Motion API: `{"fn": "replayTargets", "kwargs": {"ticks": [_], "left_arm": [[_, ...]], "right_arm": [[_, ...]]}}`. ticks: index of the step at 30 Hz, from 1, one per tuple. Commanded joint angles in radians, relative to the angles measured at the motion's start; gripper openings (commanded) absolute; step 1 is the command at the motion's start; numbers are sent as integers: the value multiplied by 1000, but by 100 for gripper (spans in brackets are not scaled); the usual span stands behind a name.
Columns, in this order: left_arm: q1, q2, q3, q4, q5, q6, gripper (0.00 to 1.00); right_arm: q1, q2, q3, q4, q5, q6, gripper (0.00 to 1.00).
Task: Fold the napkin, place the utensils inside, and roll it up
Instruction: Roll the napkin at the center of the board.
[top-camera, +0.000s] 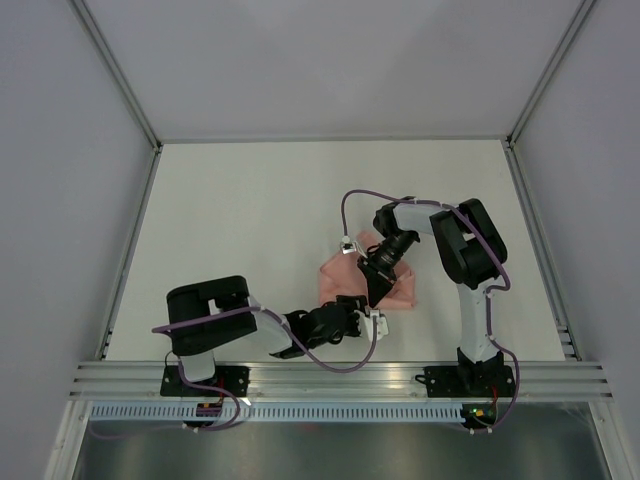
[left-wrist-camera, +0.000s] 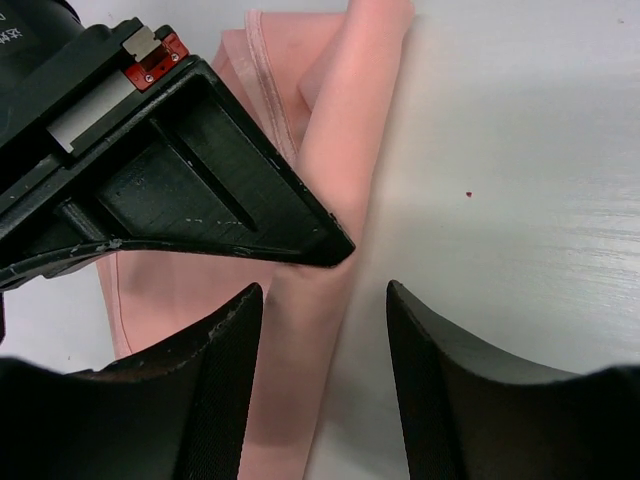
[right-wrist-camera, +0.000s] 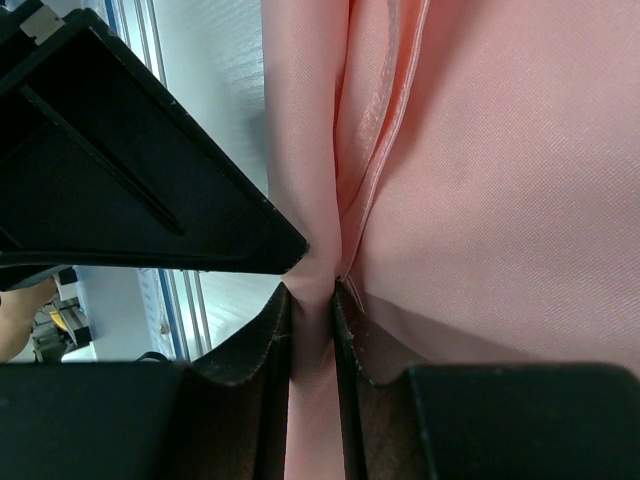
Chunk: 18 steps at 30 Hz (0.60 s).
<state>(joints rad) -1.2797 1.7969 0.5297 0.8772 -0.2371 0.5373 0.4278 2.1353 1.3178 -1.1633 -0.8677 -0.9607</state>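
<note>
One napkin (right-wrist-camera: 480, 180) fold in right hand (right-wrist-camera: 312, 300)

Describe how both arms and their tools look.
The left arm and right arm have white links with bulky black joint housings on black bases. A purple cable loops along each. The left tool and right tool have matte black wedge-shaped fingers; the left one carries a small red tab.
</note>
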Motion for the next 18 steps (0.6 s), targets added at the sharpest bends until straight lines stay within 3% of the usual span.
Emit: {"fn": "replayTargets", "kwargs": {"ticks": [1, 13, 18], "left_arm": [[11, 28, 22, 3, 5, 50, 59], [40, 84, 47, -75, 62, 7, 54], [60, 93, 55, -116, 81, -33, 36]], "right_arm": [[-4, 63, -6, 129, 171, -62, 11], [-6, 77, 6, 114, 171, -64, 11], [-9, 78, 4, 113, 173, -64, 11]]}}
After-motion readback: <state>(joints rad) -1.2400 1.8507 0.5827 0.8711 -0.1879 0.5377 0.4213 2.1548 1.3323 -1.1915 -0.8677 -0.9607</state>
